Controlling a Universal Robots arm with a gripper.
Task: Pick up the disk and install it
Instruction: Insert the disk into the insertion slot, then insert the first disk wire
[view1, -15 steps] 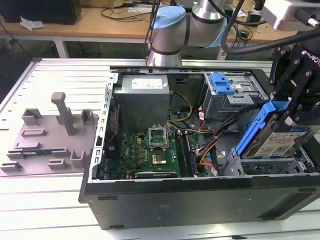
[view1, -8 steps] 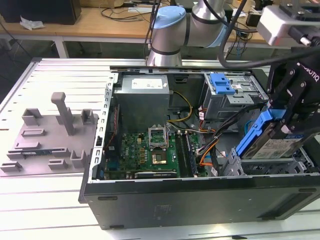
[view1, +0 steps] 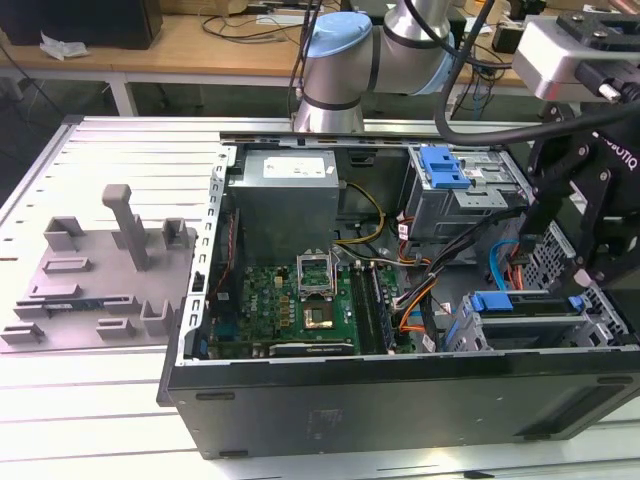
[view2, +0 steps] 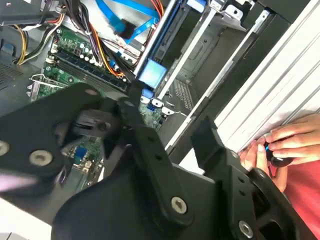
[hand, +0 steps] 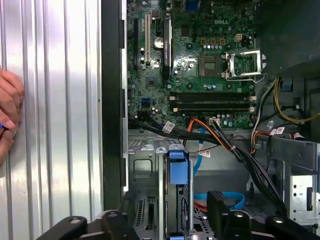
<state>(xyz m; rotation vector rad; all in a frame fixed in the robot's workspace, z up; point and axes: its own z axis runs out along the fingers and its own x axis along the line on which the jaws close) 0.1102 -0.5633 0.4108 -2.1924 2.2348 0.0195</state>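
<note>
One disk (hand: 178, 167), blue-framed, seated on edge in the drive cage (hand: 142, 150). Tool (hand: 177, 210) hovering over it, fingers apart, clamped on nothing. Likely trouble: snagging the orange and black cables (hand: 220, 135) just beside, or nudging the disk askew against the cage wall.

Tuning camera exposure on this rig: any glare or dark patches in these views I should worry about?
Exterior view: the ribbed aluminium table looks pale and washed out; the computer case interior is unevenly lit, with dark patches. First wrist view: glare streaks run along the table ribs, and the motherboard is well lit. Second wrist view: the black gripper is a dark mass against the bright table.
</note>
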